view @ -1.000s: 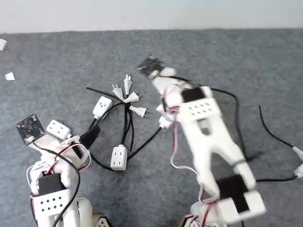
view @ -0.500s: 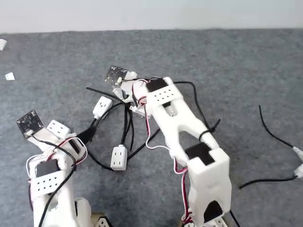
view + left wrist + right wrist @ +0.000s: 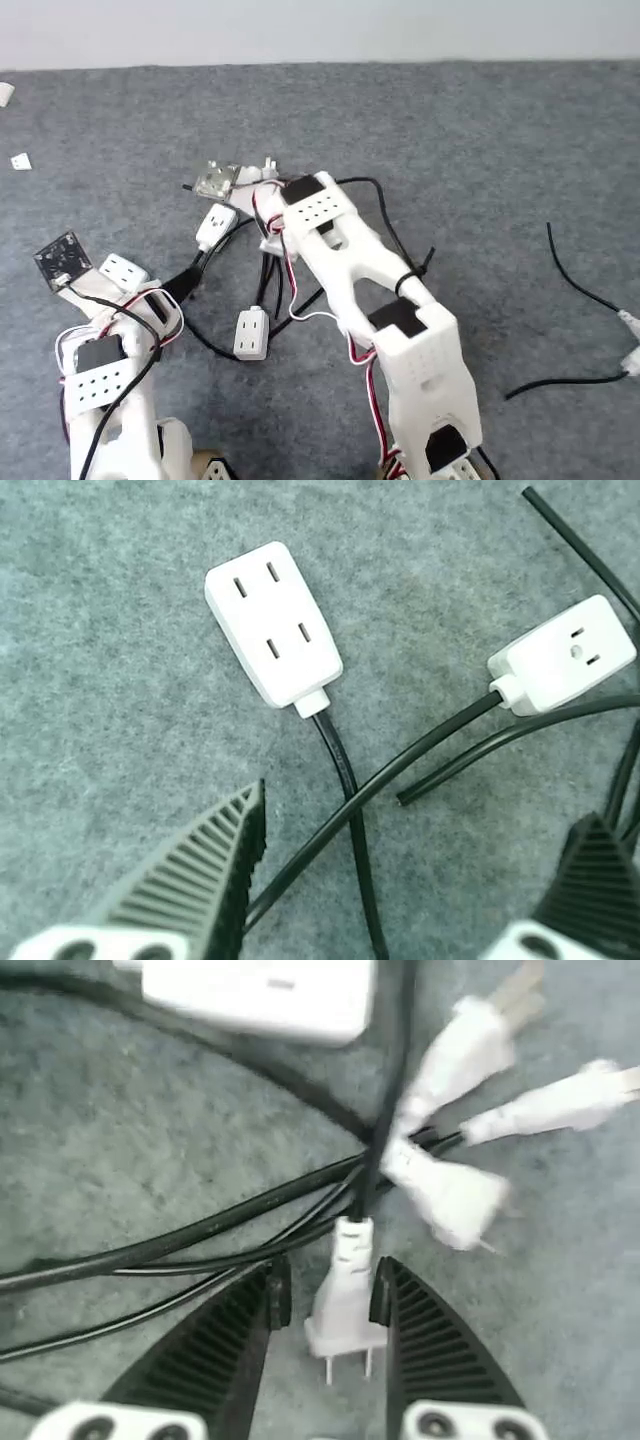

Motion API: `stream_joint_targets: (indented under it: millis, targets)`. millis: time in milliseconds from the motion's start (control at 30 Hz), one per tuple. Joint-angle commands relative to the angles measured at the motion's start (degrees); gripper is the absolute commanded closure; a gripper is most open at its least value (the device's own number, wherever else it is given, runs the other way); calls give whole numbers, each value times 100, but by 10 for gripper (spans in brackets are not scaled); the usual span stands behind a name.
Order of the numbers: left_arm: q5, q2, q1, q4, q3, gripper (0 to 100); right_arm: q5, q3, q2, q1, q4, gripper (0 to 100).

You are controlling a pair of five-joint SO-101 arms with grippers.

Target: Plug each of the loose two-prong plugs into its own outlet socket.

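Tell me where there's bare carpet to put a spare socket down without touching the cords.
Two free patches: the far strip of carpet between the wall and the cords, and the wide stretch between the right arm and the loose cable. Crowded between the arms, among sockets and plugs.

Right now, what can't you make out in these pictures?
Plugs: in the high view, mostly hidden under the right arm.
Socket: in the right wrist view, cut off by the frame edge.
Which cord joins which plug: the tangle overlaps itself.
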Motion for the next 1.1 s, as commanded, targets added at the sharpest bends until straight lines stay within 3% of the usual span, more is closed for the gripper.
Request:
stream_joint_targets:
  millis: [0, 267, 433, 733, 1067]
  targets:
    - [44, 26, 0, -141, -303, 570, 70, -651, 224, 110, -84, 866]
    - [44, 26, 9, -141, -303, 570, 70, -1679, 787, 110, 347, 875]
    - [44, 26, 9, -141, -303, 570, 79, -1697, 813, 110, 347, 995]
    - [44, 26, 18, -141, -295, 570, 44, -2057, 787, 207, 945, 990]
    - [35, 44, 448, -141, -145, 570, -941, -4123, 787, 295, 3108, 990]
